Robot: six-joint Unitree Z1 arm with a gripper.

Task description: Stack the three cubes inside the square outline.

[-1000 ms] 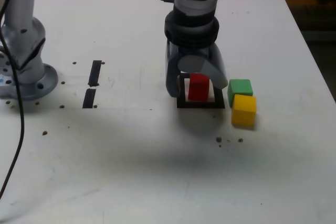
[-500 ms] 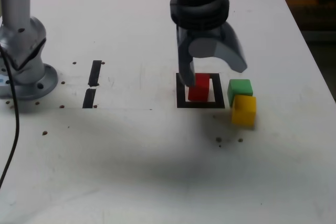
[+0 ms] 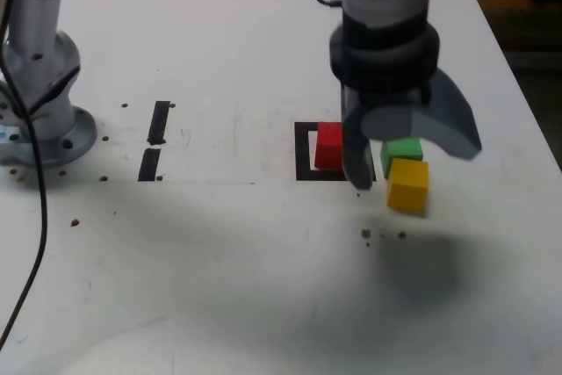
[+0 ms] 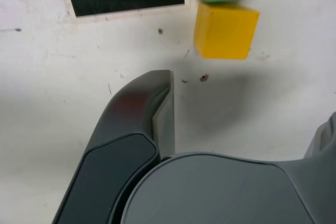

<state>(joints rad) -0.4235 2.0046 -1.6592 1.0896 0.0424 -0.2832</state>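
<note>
Red cube (image 3: 328,145) sits in the square outline (image 3: 304,148), so the empty, wide-open gripper (image 3: 408,154) should centre over the yellow cube (image 3: 407,183), clear of the green cube (image 3: 402,149) touching it.

Three blocks, one square, two tape strips.

On my table (image 3: 219,287) I count one red block (image 3: 328,145), one green block (image 3: 402,148) and one yellow block (image 3: 407,183): three in all. There is one black tape square (image 3: 304,151), two short black tape strips (image 3: 159,121) (image 3: 149,164), and one metal post base (image 3: 44,120). I have one hand (image 3: 408,151).
</note>
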